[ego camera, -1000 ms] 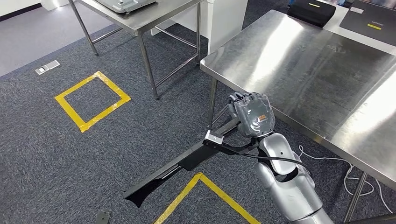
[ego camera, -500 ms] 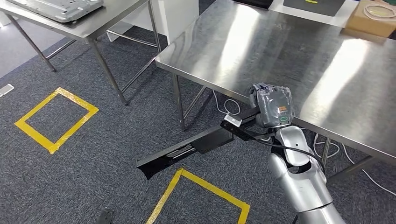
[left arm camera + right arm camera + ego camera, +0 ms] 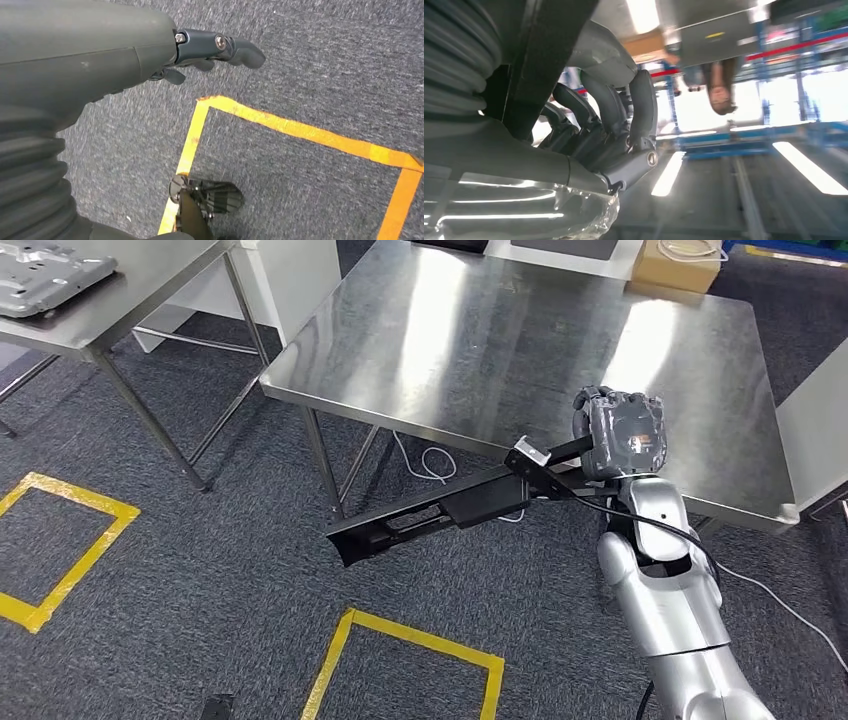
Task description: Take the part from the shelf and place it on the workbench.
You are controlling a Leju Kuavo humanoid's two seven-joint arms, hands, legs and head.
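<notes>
right hand (image 3: 622,435) grips the long black part (image 3: 440,510) beside the worktop (image 3: 480,330); left hand (image 3: 210,50) hangs uncurled, empty; camera swung since; no legible writing.

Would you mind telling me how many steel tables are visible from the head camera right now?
2. The large steel table stands straight ahead, just beyond the black part held by the right robot hand. A second table sits far left, partly cut off; others may lie outside the frame.
</notes>
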